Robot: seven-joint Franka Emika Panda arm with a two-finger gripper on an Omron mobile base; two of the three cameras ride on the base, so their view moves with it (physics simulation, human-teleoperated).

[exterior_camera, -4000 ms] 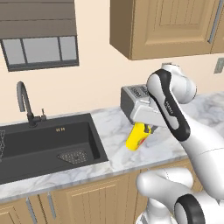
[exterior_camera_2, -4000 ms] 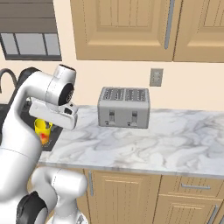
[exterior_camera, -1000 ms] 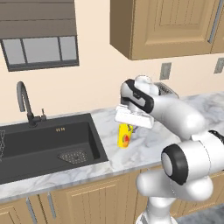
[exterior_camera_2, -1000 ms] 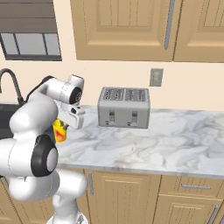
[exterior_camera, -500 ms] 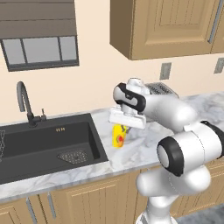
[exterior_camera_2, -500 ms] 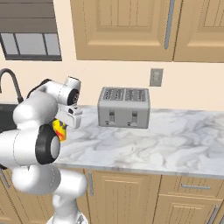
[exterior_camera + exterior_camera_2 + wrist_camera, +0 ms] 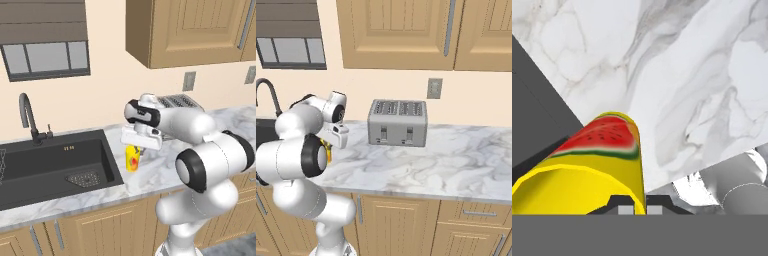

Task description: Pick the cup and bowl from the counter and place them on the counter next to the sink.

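The pincer point(image 7: 134, 149) is pinching the yellow cup point(image 7: 132, 157) by its rim, holding it upright just beside the black sink point(image 7: 50, 165), seemingly to set it on the marble table point(image 7: 165, 162).

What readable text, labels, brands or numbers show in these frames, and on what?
None readable.
The cup carries a watermelon-slice picture, no lettering.
The toaster front shows dark levers and knobs, no legible marking.
The wall outlet is a blank plate.
The sink deck has small gold dots, too small to read.
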